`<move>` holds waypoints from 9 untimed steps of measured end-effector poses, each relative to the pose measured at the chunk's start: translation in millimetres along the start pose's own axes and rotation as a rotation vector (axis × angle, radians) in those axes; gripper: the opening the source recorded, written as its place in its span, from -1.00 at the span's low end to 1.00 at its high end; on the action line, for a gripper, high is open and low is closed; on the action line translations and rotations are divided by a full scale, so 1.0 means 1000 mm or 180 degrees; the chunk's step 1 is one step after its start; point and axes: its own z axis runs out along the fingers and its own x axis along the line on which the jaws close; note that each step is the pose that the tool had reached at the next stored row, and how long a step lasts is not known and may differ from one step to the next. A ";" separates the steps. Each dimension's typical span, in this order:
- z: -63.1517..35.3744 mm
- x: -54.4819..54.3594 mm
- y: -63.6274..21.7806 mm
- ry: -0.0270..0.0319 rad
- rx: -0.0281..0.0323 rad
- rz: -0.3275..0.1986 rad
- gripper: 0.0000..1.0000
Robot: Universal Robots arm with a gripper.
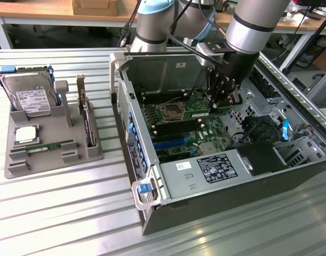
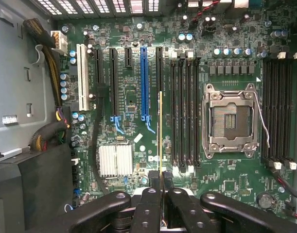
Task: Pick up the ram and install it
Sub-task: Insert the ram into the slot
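Observation:
The ram (image 2: 161,131) is a thin green stick seen edge-on in the wrist view, and my gripper (image 2: 161,183) is shut on its middle, with black fingers (image 2: 149,196) pressed on both sides. It hangs over the motherboard (image 2: 133,97), just beside the nearer bank of black memory slots (image 2: 184,111). In the exterior view my gripper (image 1: 225,102) reaches down inside the open computer case (image 1: 168,181), and the ram (image 1: 205,113) shows as a green strip under it, close to the CPU socket (image 1: 169,112). A second, similar stick (image 1: 50,145) lies in the grey holder.
The grey holder (image 1: 16,165) at the exterior view's left carries a silver hard drive (image 1: 26,96), a processor chip (image 1: 25,134) and an upright expansion card (image 1: 85,114). Inside the case are blue slots (image 2: 145,82), a heatsink (image 2: 115,160), a further slot bank (image 2: 279,111) and cable bundles (image 2: 46,133).

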 end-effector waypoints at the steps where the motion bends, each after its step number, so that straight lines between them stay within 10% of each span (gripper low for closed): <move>1: 0.0002 0.000 0.0000 0.0000 0.0000 0.0000 -0.76; 9: 0.0029 0.000 0.0000 0.0000 0.0000 0.0000 -0.76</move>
